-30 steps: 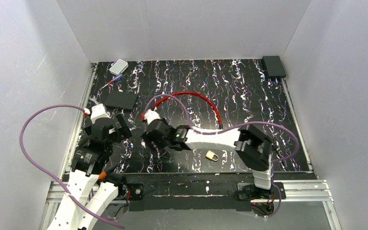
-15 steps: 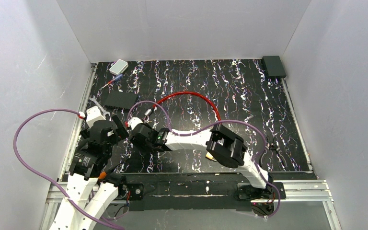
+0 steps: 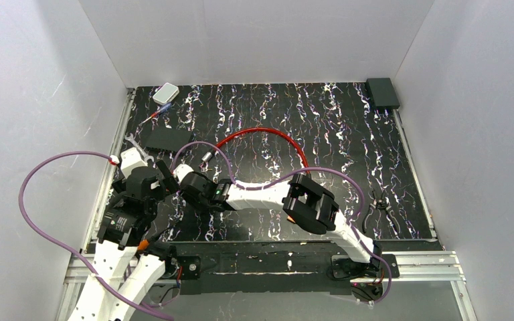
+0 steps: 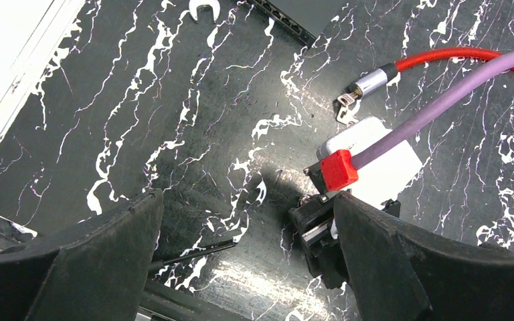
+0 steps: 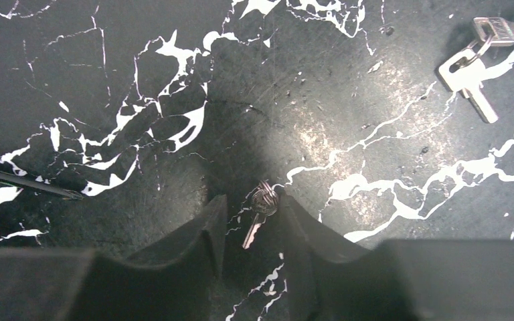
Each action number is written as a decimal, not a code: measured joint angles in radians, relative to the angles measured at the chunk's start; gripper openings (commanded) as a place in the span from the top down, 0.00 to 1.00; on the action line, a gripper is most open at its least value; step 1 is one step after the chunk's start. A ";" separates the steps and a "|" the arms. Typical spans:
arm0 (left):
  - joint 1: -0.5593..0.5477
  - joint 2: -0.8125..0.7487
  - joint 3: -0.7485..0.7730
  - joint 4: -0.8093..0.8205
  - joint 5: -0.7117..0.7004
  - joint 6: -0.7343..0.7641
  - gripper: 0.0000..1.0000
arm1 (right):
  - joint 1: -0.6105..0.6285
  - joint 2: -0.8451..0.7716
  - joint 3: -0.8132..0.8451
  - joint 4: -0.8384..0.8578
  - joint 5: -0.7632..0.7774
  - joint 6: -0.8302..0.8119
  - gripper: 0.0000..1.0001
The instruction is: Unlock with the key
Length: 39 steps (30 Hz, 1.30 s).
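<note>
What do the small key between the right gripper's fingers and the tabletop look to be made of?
Key: silvery metal, probably steel or nickel-plated brass; it glints under the light. Tabletop: black with white marble-like veins, semi-gloss; the glare patch and fine scratches hint at a printed laminate or sheet rather than stone.

A key [image 5: 258, 215] lies on the bench [image 5: 348, 134] between the fingers of my right end effector [image 5: 251, 202]. A key bunch [image 5: 472, 67] lies ahead and to the right of it in the wrist view. From above, my left end effector [image 3: 164, 179] sits just left of the right one. Behind both lies a box [image 3: 167, 139], with a wrench [image 3: 132, 140] at its left. A cable [image 3: 268, 134] arcs across mid-bench, right of the box.
</note>
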 measured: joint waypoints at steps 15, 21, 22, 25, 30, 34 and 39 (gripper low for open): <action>0.000 0.018 0.000 0.002 -0.003 0.000 0.00 | -0.019 0.004 0.006 0.020 -0.035 -0.005 0.99; -0.003 0.023 0.000 0.002 -0.003 0.000 0.01 | -0.022 0.004 0.003 0.028 -0.035 0.000 0.99; -0.004 0.024 0.000 0.002 -0.003 0.000 0.01 | -0.022 0.003 -0.005 0.039 -0.035 0.003 0.99; -0.005 0.028 0.000 0.002 -0.002 0.001 0.01 | -0.022 -0.018 -0.046 0.068 -0.035 0.010 0.99; -0.005 0.032 0.000 0.002 0.008 0.005 0.01 | -0.022 -0.076 -0.129 0.081 -0.035 0.020 0.99; -0.005 0.037 0.000 0.009 0.039 0.020 0.01 | -0.026 -0.151 -0.211 0.089 -0.035 0.039 0.99; -0.005 0.041 0.000 0.020 0.115 0.054 0.06 | -0.030 -0.288 -0.319 0.118 -0.033 0.071 0.99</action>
